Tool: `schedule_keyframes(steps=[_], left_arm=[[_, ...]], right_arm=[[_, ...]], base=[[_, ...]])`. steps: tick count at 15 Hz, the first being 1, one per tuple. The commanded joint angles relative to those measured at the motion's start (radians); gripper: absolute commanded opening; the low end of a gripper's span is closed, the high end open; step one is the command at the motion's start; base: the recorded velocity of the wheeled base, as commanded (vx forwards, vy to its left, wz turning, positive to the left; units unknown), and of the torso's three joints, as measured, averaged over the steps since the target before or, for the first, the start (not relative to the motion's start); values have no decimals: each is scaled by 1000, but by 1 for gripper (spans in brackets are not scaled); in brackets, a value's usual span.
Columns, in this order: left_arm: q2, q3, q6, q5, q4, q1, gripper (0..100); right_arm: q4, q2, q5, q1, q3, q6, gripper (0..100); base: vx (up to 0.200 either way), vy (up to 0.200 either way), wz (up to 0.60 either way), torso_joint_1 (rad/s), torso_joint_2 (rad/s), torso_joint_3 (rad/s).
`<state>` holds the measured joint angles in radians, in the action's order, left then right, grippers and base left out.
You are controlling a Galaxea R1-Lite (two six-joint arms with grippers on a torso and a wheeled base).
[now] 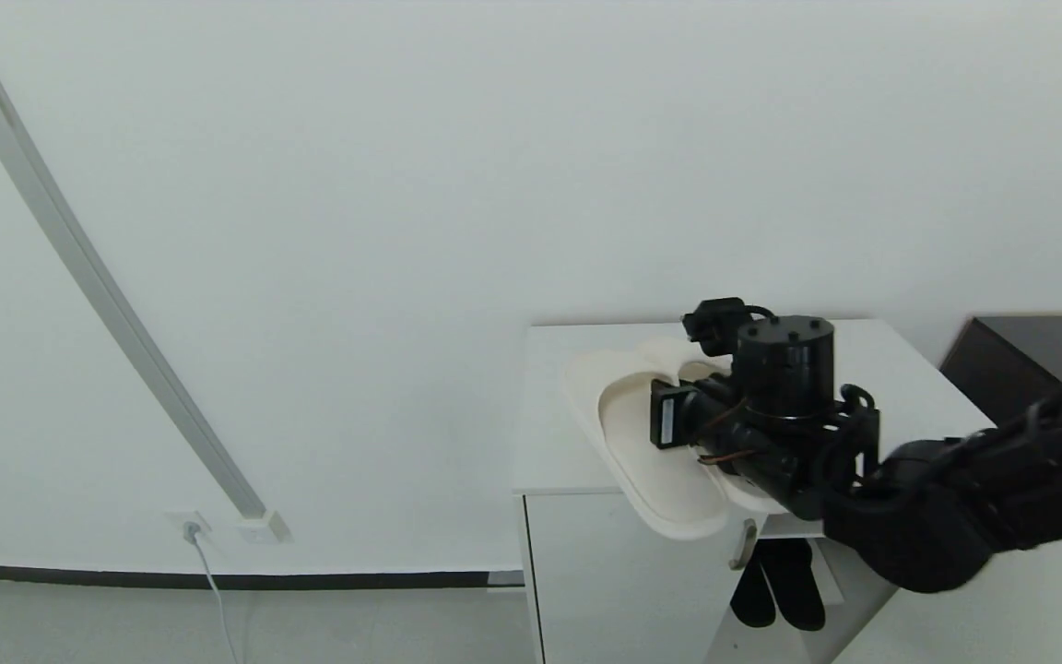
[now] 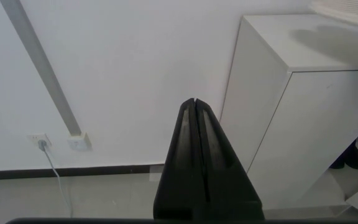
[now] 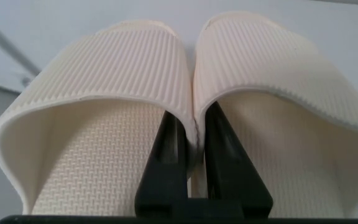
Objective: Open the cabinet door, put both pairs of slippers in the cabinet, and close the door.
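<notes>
**Cream pair pinched on the cabinet top**

Cream slippers [image 1: 655, 461] lie side by side over the top of the white cabinet [image 1: 568, 415], toes toward the wall and heel ends poking out past the front edge. The right gripper [image 3: 190, 146] has them. Its black fingers [image 3: 166, 155] are drawn in narrow on the two inner walls where the slippers meet, one finger inside each slipper. Whether the pair rests on the top or is lifted just clear of it can't be told.

Down below, the black slippers [image 1: 775, 590] sit inside the cabinet. They show through an open gap under the top, just beside a metal handle [image 1: 745, 544] and the white front panel [image 1: 623, 572].

The left gripper [image 2: 195, 155] hangs out to the cabinet's left, well apart from it. Its fingers are pressed flat together with nothing between them.

A grey strip [image 1: 79, 249] runs slantwise down the wall to a socket [image 1: 190, 530] with a cable plugged in.
</notes>
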<state>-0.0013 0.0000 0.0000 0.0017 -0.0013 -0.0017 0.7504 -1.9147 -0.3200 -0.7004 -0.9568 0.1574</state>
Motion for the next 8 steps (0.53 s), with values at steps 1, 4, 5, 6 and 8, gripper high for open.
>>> schedule_keyframes(steps=[1,4,5,6,8], left_arm=[[1,0,0,0,0,0,0],[1,0,0,0,0,0,0],[1,0,0,0,0,0,0],[1,0,-2,1,0,0,0],[1,0,-3,1,0,0,0]], right_arm=[[18,258,113,-27,199,-4,0],[3,358,206,-36,283,-6,0],[-5,361,205,-51,293,-6,0],[-10,358,203,-65,299,-6,0],[-8,347,202,-80,299,-6,0]], base=[[0,0,0,0,0,0],[0,0,0,0,0,0],[0,0,0,0,0,0],[0,0,0,0,0,0],[0,0,0,0,0,0]])
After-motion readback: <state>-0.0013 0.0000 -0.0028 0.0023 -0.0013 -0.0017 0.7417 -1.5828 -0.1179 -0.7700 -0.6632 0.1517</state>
